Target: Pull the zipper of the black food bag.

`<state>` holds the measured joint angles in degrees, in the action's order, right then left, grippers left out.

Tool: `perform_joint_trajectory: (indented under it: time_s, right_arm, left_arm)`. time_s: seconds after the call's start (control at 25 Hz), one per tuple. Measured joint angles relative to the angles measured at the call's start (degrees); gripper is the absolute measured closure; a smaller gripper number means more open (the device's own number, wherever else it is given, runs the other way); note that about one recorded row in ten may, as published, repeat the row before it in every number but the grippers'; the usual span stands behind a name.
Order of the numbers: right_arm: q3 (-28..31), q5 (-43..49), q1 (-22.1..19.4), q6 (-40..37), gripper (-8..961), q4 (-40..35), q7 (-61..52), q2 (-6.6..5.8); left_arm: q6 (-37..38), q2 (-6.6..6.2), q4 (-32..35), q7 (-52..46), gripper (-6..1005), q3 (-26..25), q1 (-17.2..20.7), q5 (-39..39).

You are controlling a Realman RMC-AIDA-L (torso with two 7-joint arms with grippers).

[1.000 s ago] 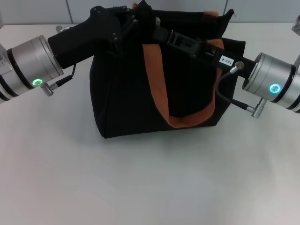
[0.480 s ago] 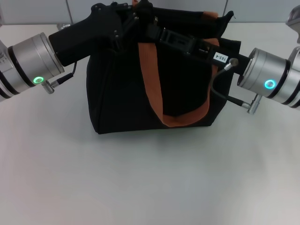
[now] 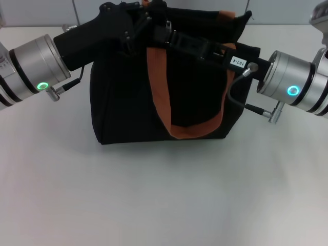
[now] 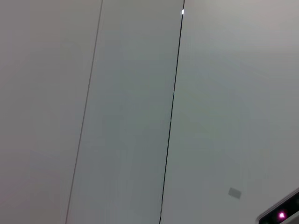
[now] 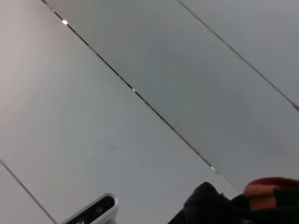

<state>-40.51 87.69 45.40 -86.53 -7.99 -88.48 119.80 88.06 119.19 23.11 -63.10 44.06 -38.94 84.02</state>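
Observation:
The black food bag (image 3: 128,97) stands in the middle of the table in the head view, its orange-brown strap handle (image 3: 159,87) hanging down the front. My left gripper (image 3: 146,20) reaches in from the left to the bag's top left edge. My right gripper (image 3: 165,32) reaches in from the right along the bag's top and is part open at the zip line. A small silver zipper (image 3: 167,23) glints at its tip. The right wrist view shows a corner of the bag (image 5: 210,207) and a bit of orange strap (image 5: 268,189). The left wrist view shows only wall panels.
The white table (image 3: 164,195) lies open in front of the bag and on both sides. A grey panelled wall (image 3: 51,10) runs behind the table's far edge. A cable (image 3: 233,95) loops under my right wrist next to the bag's right side.
My right arm has moved left along the bag's top. The whole bag has slid and leaned to the left with it. My left arm has hardly moved.

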Motion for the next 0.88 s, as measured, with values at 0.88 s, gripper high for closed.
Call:
perform_joint_trajectory:
  time_s: [0.88]
  right_arm:
    - [-0.05, -1.31, -0.54, 2.34, 754, -0.09, -2.70, -0.07]
  left_arm:
    - [-0.13, -0.01, -0.61, 0.54, 979, -0.02, -0.03, -0.02]
